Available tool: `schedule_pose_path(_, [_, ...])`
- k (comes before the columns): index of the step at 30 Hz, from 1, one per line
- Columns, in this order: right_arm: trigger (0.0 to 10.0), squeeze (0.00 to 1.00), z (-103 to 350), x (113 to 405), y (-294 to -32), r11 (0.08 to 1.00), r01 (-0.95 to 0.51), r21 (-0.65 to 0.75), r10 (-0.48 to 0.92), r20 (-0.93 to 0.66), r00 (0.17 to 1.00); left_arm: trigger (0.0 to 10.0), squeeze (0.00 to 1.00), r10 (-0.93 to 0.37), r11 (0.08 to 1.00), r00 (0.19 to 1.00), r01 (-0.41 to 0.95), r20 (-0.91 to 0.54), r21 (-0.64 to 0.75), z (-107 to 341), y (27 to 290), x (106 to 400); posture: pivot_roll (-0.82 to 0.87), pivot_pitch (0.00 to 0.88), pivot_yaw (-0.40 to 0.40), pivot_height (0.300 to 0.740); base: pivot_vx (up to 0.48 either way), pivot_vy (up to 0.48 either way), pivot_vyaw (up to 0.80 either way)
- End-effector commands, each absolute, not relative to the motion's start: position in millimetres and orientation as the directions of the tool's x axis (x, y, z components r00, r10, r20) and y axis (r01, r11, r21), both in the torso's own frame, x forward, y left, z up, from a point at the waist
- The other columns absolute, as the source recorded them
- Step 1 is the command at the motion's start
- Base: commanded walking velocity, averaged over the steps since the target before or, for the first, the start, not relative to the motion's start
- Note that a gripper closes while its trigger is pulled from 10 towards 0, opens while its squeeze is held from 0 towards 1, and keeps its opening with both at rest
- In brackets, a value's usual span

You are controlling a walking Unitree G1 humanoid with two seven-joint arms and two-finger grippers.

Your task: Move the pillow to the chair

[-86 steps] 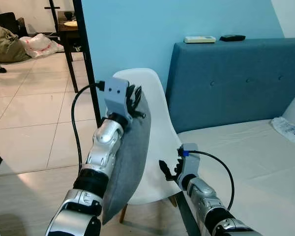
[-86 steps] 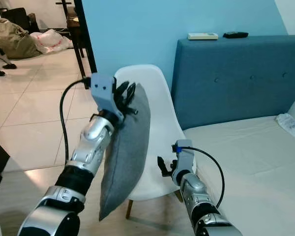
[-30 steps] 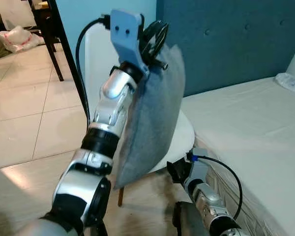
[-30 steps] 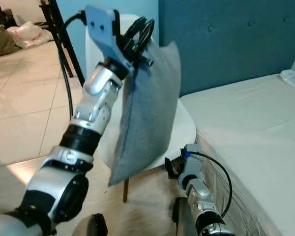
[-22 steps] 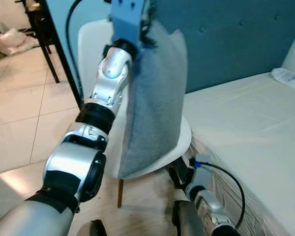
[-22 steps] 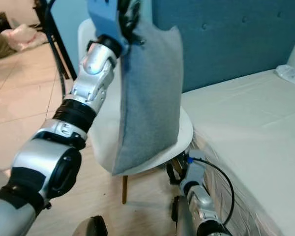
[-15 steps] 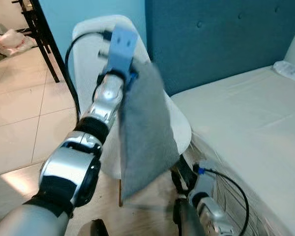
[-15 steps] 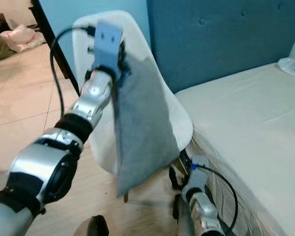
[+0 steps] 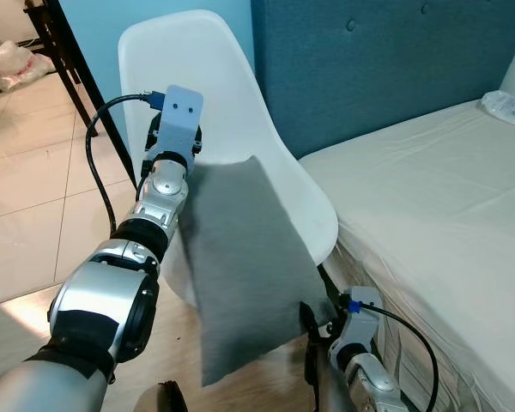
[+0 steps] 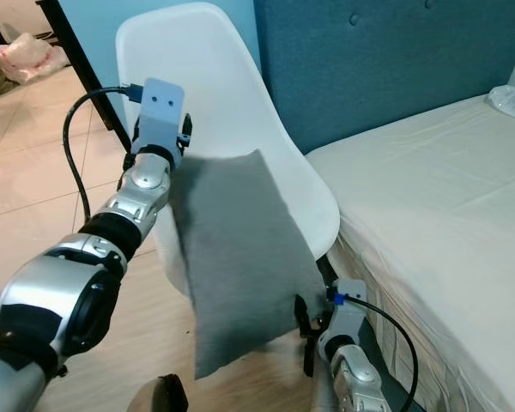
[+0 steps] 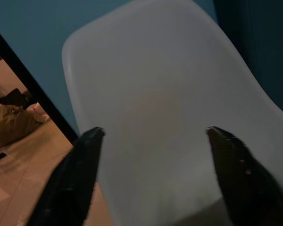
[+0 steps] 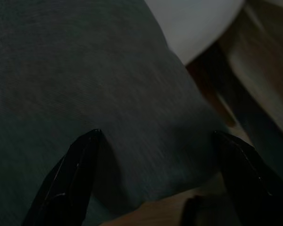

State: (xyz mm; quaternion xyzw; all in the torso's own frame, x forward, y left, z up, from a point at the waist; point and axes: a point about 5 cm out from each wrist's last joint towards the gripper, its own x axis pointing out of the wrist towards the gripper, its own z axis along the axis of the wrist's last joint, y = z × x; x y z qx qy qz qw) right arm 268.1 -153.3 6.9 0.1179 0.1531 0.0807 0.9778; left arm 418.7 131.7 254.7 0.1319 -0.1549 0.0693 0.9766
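Observation:
The grey pillow (image 9: 245, 266) lies tilted over the seat of the white shell chair (image 9: 197, 60), its lower edge hanging past the seat's front. My left gripper (image 11: 153, 141) is open and holds nothing. It points at the chair's backrest, just above the pillow's upper edge, with its blue camera mount (image 9: 178, 107) in front of the fingers. Low down by the seat's front edge, my right gripper (image 12: 153, 141) is open, with the pillow's lower corner close in front of its fingers (image 12: 80, 160).
A bed (image 9: 438, 206) with a white sheet and a blue padded headboard (image 9: 369, 60) stands right beside the chair. A black table leg (image 9: 77, 77) rises behind the chair at left. Tiled floor (image 9: 26, 189) stretches to the left, with a plastic bag (image 9: 4, 64) far back.
My left gripper has opened and let go of the pillow, which has dropped from hanging upright to lying on the seat. The left arm came down towards the backrest.

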Motion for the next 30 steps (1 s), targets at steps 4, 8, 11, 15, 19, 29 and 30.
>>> schedule_pose_path(4, [10.0,0.00,-1.1,261.6,-141.3,0.957,-0.157,0.243,0.241,-0.366,0.899,10.0,1.00,0.111,0.958,0.924,-0.198,0.367,0.207,271.7,135.9,419.9,-0.19,0.165,0.100,0.533,0.000,0.000,0.00])
schedule_pose_path(8, [10.0,0.00,4.2,266.7,-137.7,0.954,-0.168,0.247,0.251,-0.355,0.900,10.0,1.00,0.089,0.967,0.918,-0.172,0.387,0.187,276.1,130.0,419.4,-0.18,0.165,0.097,0.533,0.000,0.000,0.00])
schedule_pose_path(11, [10.0,0.00,11.9,273.2,-132.0,0.949,-0.185,0.255,0.266,-0.333,0.905,10.0,0.00,0.033,0.981,0.904,-0.110,0.427,0.158,284.3,117.1,417.8,-0.17,0.166,0.091,0.533,0.000,0.000,0.00])
schedule_pose_path(15, [10.0,0.00,18.0,279.7,-128.5,0.948,-0.191,0.253,0.267,-0.315,0.911,10.0,0.00,-0.036,0.994,0.893,-0.014,0.448,0.108,288.4,105.2,415.8,-0.17,0.169,0.088,0.533,0.000,0.000,0.00])
schedule_pose_path(19, [10.0,0.00,25.8,291.1,-128.0,0.956,-0.186,0.227,0.252,-0.313,0.916,10.0,0.00,-0.135,0.991,0.859,0.129,0.494,0.046,284.7,89.7,409.0,-0.15,0.165,0.082,0.533,0.000,0.000,0.00])
schedule_pose_path(29, [0.0,0.00,39.5,314.1,-143.6,0.988,-0.153,0.026,0.152,-0.359,0.921,10.0,0.00,-0.108,0.988,0.844,0.149,0.525,-0.036,248.5,102.3,389.8,-0.12,0.153,0.066,0.533,0.000,0.000,0.00])
schedule_pose_path(30, [0.0,0.00,42.8,318.0,-145.0,0.989,-0.145,0.016,0.142,-0.355,0.924,10.0,0.00,-0.089,0.989,0.855,0.135,0.511,-0.053,239.6,108.5,386.6,-0.12,0.152,0.066,0.533,0.000,0.000,0.00])
